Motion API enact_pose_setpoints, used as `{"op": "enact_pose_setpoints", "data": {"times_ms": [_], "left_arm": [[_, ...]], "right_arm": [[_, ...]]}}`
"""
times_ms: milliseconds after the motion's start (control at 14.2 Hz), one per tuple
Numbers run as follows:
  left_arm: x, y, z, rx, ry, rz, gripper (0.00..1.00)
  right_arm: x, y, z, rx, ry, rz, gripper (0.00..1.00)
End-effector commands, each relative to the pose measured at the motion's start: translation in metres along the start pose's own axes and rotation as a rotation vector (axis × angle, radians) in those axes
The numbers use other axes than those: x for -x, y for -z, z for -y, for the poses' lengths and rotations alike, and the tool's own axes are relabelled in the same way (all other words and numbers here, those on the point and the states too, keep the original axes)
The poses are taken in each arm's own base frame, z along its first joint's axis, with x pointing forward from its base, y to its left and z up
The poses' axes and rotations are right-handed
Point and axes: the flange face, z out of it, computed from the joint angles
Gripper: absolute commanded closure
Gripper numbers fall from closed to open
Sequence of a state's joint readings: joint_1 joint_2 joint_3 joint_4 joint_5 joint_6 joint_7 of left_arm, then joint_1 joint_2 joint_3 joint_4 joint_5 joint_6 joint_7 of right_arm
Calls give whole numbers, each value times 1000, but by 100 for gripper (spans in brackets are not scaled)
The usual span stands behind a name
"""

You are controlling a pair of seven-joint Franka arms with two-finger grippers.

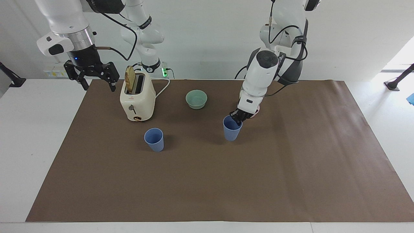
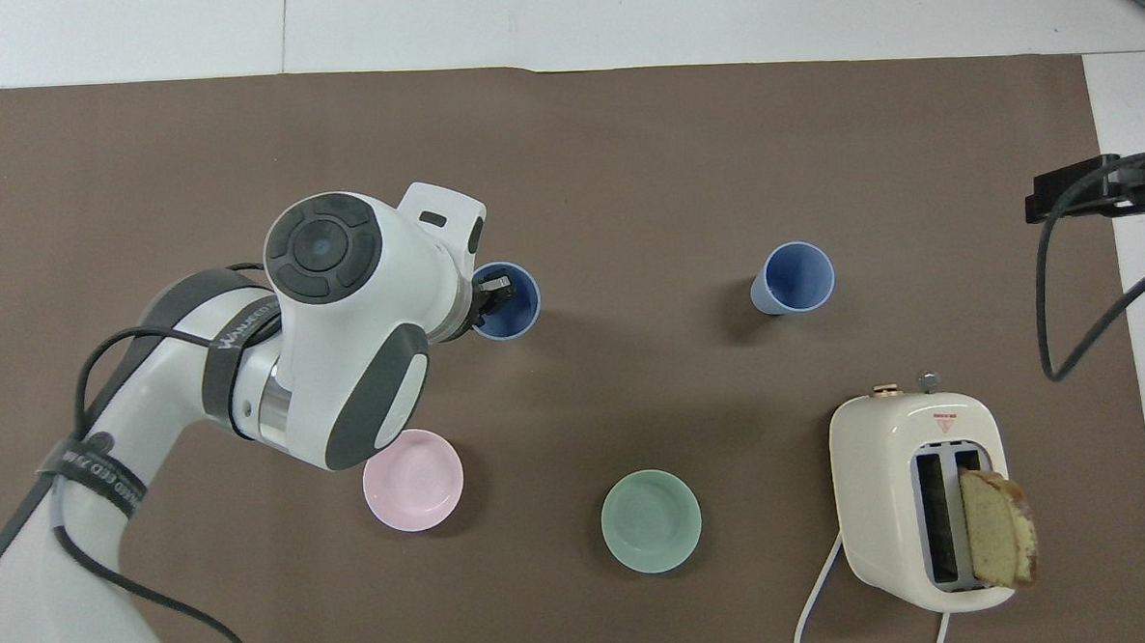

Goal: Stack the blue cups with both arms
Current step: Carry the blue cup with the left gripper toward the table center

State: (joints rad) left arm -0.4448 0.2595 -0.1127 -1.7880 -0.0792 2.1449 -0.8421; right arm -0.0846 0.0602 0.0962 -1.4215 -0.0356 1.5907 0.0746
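White arm (image 2: 247,394) lettered "WANUE", gripping blue cup (image 1: 232,129)

Both arms (image 1: 263,72): white glossy shells w/ rounded joints, dark grey round caps and oval grey panels. Left arm (image 2: 341,322) – black band w/ white lettering near base, black cable looped along it. Right arm (image 1: 64,19): polished silver wrist ring, white block w/ black oval, black cable, blue LED lit. Grippers (image 1: 91,72) black, linked fingers. Green lights at both bases.
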Motion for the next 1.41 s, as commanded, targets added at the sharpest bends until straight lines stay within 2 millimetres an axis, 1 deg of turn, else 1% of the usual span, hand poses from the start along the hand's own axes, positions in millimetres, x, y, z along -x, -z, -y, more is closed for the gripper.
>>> {"op": "enact_pose_setpoints", "data": {"times_ms": [0,141,282,352,493,564,705,775,846,916,987,1128,1198,1269,1339], "left_arm": [[1,-18,-8,1,9,-22,100],[6,-24,-13,-8,-15,-33,100],[8,-30,-11,-10,-18,-31,100],[12,-38,-9,-12,-19,-30,100],[17,-42,-12,-5,-28,-34,100],[17,-54,-12,-12,-26,-27,100],[14,-54,-12,-5,-23,-33,100],[14,-54,-12,-5,-25,-33,75],[13,-52,-12,-5,-23,-33,31],[12,-51,-12,-12,-23,-29,0],[7,-47,-7,-17,-16,-32,0],[-1,-16,4,-41,-29,-61,0],[-6,-4,7,-44,-31,-76,0],[-11,9,14,-40,-32,-85,0],[-18,22,23,-39,-46,-91,0]], "right_arm": [[7,1,-3,-19,9,-5,0],[7,1,-3,-19,9,-5,0],[7,1,-3,-19,9,-5,0],[7,1,-3,-19,9,-5,0],[7,1,-3,-19,9,-5,0],[7,1,-3,-19,8,-5,0],[7,1,-3,-19,9,-5,0],[7,1,-3,-19,9,-5,0],[7,1,-3,-19,9,-5,0],[7,1,-3,-19,8,-5,0],[7,1,-3,-19,9,-5,0],[7,1,-3,-19,9,-5,0],[8,1,-2,-18,11,6,0],[10,2,1,-19,19,6,0],[12,-2,5,-20,17,9,0]]}}
